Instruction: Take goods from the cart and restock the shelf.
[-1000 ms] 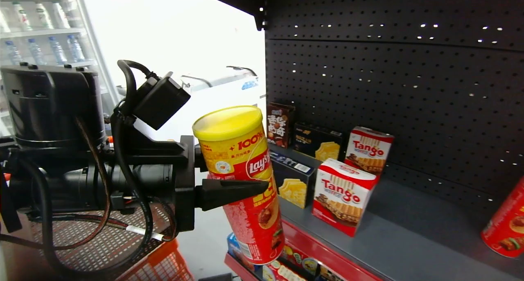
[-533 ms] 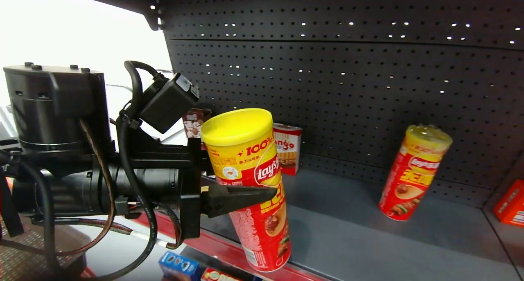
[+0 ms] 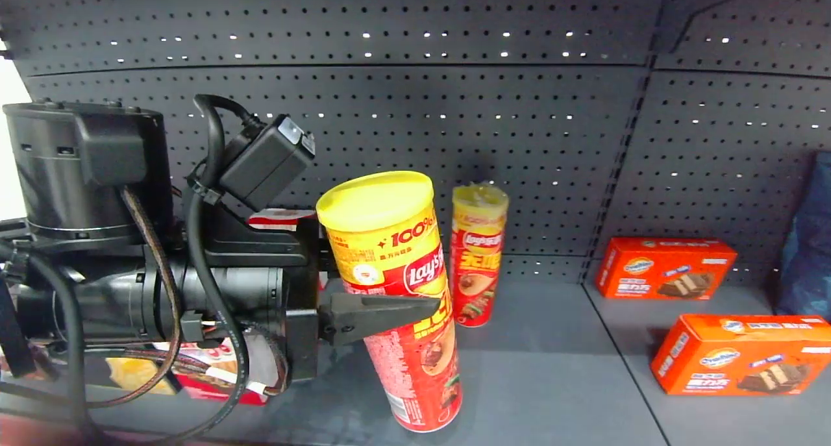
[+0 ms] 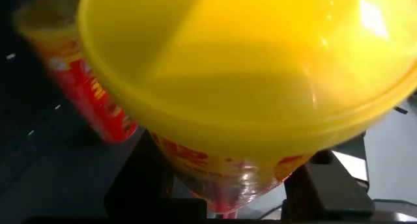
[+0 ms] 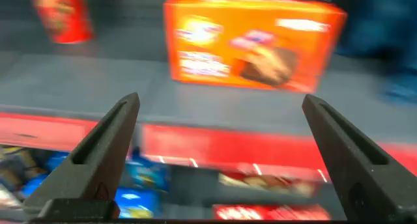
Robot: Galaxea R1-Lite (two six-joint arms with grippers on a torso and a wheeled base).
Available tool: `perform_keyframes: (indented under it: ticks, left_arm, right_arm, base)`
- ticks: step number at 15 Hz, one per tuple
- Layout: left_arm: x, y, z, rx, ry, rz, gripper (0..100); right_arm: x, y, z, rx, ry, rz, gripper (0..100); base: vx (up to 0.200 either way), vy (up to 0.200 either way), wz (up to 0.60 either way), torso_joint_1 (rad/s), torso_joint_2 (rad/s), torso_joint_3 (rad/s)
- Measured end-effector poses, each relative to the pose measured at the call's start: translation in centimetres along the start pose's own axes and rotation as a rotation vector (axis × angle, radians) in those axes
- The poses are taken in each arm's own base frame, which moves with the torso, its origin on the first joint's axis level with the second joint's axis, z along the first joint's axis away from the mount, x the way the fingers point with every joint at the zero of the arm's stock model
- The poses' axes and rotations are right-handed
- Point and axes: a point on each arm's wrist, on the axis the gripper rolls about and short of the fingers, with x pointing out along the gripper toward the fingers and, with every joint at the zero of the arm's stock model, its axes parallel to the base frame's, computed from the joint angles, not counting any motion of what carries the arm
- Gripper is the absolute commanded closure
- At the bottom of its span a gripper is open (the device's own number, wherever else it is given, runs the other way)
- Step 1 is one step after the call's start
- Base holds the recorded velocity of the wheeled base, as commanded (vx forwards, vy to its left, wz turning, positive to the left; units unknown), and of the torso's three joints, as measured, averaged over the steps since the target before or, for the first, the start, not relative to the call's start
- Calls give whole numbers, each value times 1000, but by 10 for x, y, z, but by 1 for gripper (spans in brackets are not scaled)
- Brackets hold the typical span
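While the left gripper [image 3: 402, 293] is pinching the chip can [image 3: 389, 238] around its middle, its jaws pressing on opposite sides, the can is hanging over the near part of the shelf [image 3: 552, 368], left of centre. Its long axis is running almost upright, tilting slightly so that the yellow lid [image 3: 376, 199] is leaning left and the base is pointing down and to the right. Whether the base is touching the shelf cannot be told. The lid is sealing the can, so its contents are hidden.

A second can [image 3: 479, 251] is standing upright farther back and just to the right, near the pegboard wall [image 3: 454, 108]. Judging from this, the setting-down is turning on that gap: the held can is needing to go straight down, or a little farther in, and be righted without knocking its neighbour.

Two orange boxes [image 3: 662, 267] [image 3: 740, 352] are lying on the right part of the shelf, well apart from both cans. A red-and-white box [image 3: 279, 219] is peeking out behind the left arm.

The right gripper [image 5: 221, 159] is hanging with its jaws spread and nothing between them, facing an orange box [image 5: 251, 42] across the near shelf edge. The left arm is the one placing.
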Motion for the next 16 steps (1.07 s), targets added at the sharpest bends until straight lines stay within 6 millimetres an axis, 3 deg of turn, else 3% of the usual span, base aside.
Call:
perform_keyframes:
  ticks: [12,14,16]
  left_arm:
    - [-9,-4,-9,-17,16,15,100]
    - [-13,-3,-9,-16,11,27,100]
    - [-14,-3,-10,-15,9,31,100]
  right_arm:
    - [-1,0,2,-19,-7,23,0]
    - [-4,1,25,-17,-61,50,0]
    - [-1,1,62,-14,-87,100,0]
  base:
    - [0,0,0,0,0,0]
    - [0,0,0,0,0,0]
    - [0,0,0,0,0,0]
